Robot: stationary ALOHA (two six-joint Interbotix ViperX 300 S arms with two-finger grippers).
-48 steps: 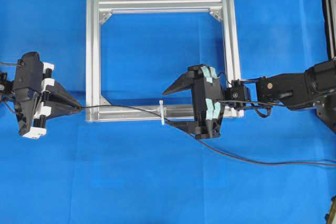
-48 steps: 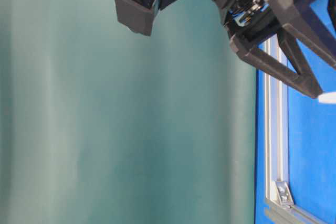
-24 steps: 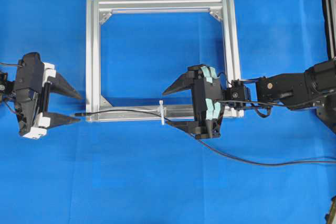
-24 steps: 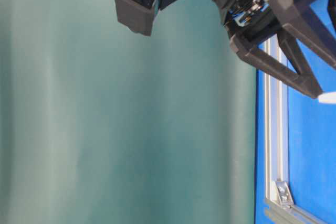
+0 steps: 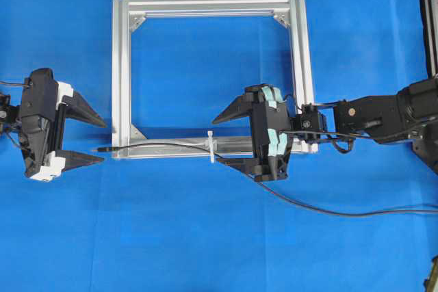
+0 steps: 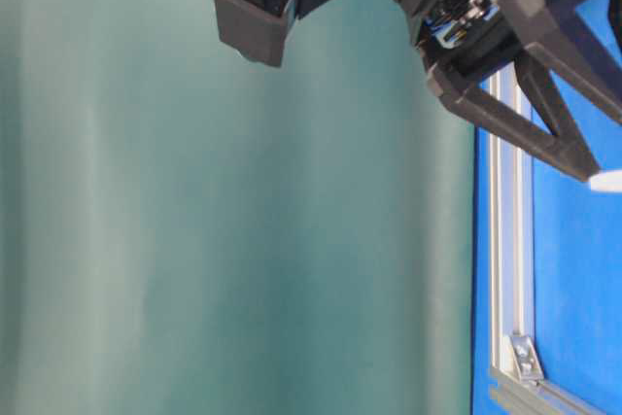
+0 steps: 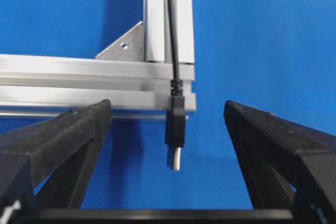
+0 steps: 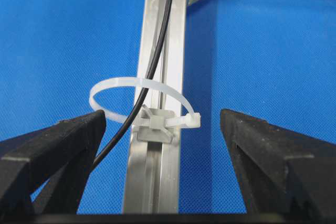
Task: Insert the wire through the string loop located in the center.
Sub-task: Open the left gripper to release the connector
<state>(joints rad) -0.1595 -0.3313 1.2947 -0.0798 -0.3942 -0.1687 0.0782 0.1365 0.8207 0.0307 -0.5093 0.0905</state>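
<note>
Even bright overhead light, no harsh glare. Blue cloth (image 5: 205, 237) saturated, faint soft shadows just below aluminium frame (image 5: 209, 6) rails. Overhead view slightly soft, grainy. Table-level view: green backdrop (image 6: 194, 240) hazy, featureless, dark arm parts near top blurred. Wrist views sharp at frame, black fingers (image 7: 58, 140) in foreground soft.

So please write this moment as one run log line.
wire: passes through string loop, plug beyond frame corner | left gripper: open, holding nothing | right gripper: open, at loop

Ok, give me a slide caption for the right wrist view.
Black wire threaded through the white string loop on the aluminium frame, open right end effector straddling it.
</note>
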